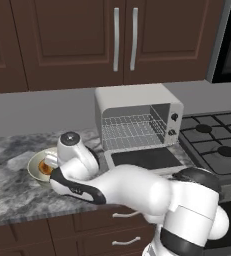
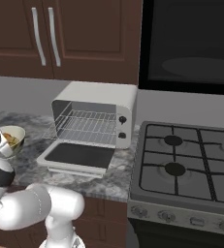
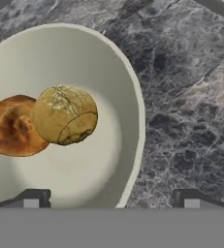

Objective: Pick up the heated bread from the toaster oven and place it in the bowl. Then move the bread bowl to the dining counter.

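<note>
Bread step looks done: the heated bread (image 3: 65,115) lies inside the bowl (image 3: 133,97), touching an orange-brown bun (image 3: 11,126) on its far side from the rim nearest the pincer. The toaster oven (image 1: 137,120) stands with its door dropped open and its wire rack (image 1: 132,131) bare. The bowl sits on the marble surface (image 3: 186,97) just beside the oven, on the side away from the stove (image 2: 191,160).

Step in hand, by my read: getting a hold on the bowl to carry it to the dining counter. The pincer (image 3: 111,197) hangs over the bowl, fingers apart, one fingertip (image 3: 31,198) above the bowl's inside, the other (image 3: 191,199) outside over the surface, so the rim runs between them. Nothing held yet.

Next move calls for: going down until the fingers straddle the thin wall, closing on the rim, then lifting level so both breads stay in. The inner finger should clear the heated bread, which lies close to that side. After that the base has to drive to the dining counter.
</note>
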